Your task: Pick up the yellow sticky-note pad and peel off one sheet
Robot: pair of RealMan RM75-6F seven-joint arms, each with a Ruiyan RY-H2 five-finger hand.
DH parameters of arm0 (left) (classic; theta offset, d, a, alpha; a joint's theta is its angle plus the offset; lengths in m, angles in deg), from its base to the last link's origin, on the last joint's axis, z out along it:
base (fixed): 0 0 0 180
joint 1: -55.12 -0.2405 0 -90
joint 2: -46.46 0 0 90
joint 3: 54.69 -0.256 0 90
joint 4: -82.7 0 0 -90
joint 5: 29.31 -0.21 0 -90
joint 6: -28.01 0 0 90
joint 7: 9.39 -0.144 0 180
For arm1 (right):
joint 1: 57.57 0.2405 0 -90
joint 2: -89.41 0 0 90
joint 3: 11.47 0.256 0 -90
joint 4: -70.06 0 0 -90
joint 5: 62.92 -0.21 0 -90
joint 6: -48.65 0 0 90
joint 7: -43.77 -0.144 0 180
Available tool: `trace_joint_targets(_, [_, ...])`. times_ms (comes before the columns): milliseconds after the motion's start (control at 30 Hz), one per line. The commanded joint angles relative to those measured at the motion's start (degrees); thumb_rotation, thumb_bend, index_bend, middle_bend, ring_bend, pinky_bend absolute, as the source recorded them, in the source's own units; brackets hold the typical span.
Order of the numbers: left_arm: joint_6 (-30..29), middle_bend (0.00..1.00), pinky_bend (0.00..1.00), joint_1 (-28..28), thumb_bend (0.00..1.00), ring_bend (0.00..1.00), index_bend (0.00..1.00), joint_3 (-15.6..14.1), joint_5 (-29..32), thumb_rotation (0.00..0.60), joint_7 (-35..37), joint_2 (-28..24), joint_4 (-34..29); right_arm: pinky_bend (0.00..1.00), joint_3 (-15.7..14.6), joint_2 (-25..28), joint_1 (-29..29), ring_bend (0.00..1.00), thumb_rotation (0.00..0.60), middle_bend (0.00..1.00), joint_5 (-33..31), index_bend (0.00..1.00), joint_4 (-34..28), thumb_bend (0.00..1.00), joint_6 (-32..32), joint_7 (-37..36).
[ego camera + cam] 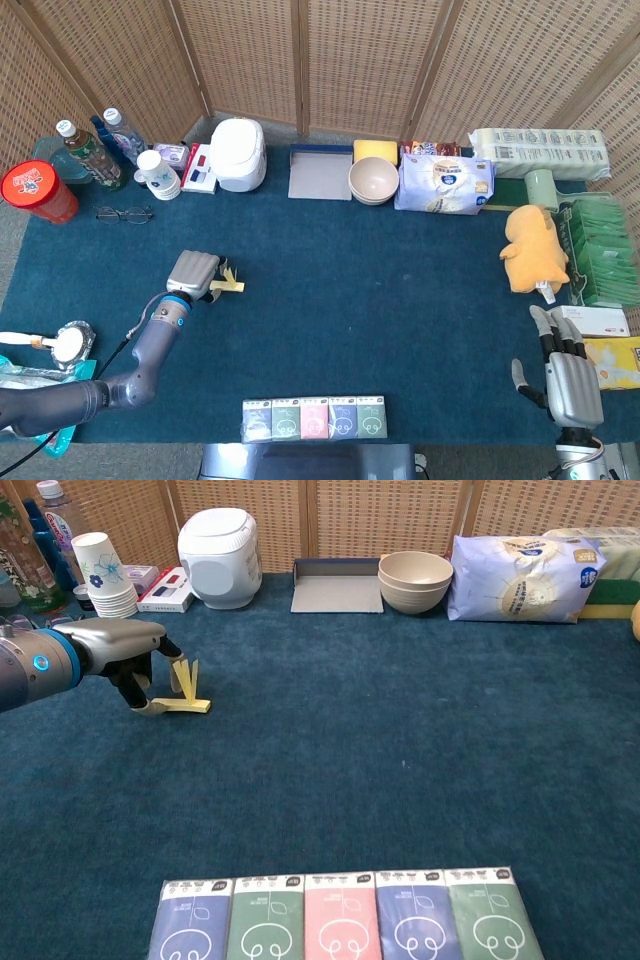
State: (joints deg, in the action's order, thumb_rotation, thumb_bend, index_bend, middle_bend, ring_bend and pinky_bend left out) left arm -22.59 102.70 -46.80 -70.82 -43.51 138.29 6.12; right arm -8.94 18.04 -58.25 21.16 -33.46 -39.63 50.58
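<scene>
Chest view: left hand [125, 655] at mid-left has a finger by the lifted sheets [183, 675] of the yellow sticky-note pad [183, 705], which lies on the blue carpet [400, 730].
Head view: right hand [565, 375] rests fingers apart, holding nothing, at the lower right edge; bare carpet spans the centre.

— What is the table [400, 730] covered in?
— Matt blue cloth, napped like carpet. The screen [330, 60] across the top is rough woven cane in wooden frames.
— And the left hand [125, 645]?
— Smooth silvery shell. The pad [183, 705] beside it is matt yellow paper.
</scene>
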Motion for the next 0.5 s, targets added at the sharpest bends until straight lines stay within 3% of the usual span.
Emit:
trace_joint_targets(33, [0.23,1.0,0.94,0.17,0.29,1.0,0.4,-0.24,0.23,0.6,-0.35,0.04,0.2,0.05,0.02,0.0,-0.03,0.0,0.6,0.13,-0.01,0.04,0.04,0.46,-0.01,-0.03])
trace_joint_targets(500, [0.48,1.0,0.94,0.98,0.29,1.0,0.47,-1.29,1.81,0.6,-2.1,0.32,0.0,0.05,0.18,0.01,-0.2,0.0,0.6,0.13,-0.02,0.04,0.34,0.46,-0.11,-0.61])
